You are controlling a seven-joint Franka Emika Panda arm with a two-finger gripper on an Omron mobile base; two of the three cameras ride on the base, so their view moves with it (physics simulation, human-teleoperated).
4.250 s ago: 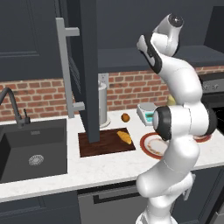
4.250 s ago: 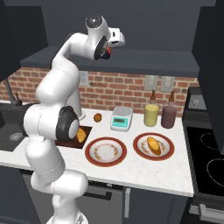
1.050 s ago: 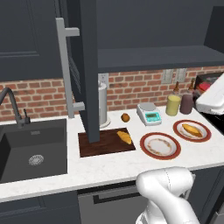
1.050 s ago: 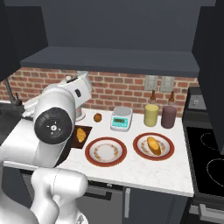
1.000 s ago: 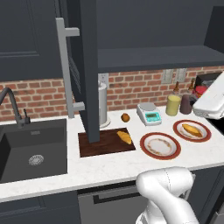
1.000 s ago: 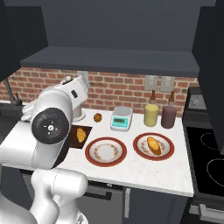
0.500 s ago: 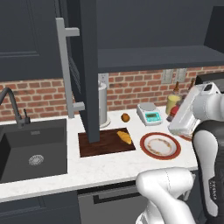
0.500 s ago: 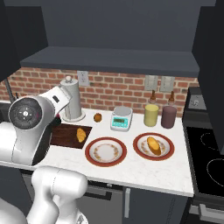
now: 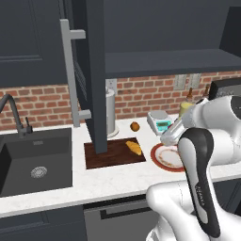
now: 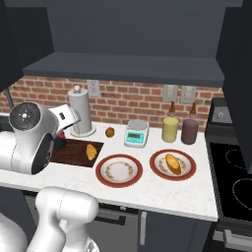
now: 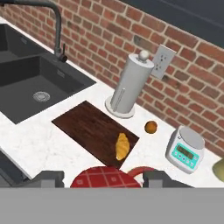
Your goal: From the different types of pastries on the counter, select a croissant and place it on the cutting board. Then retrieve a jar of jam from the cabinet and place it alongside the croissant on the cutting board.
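The gripper (image 11: 105, 178), clamped on the red-topped jar of jam (image 11: 106, 179), hung short of the cutting board (image 11: 87, 129), whose croissant (image 11: 122, 145) lay lengthwise just ahead.

A glossy white, rounded arm (image 9: 207, 136) with dark charcoal joint bands and caps.
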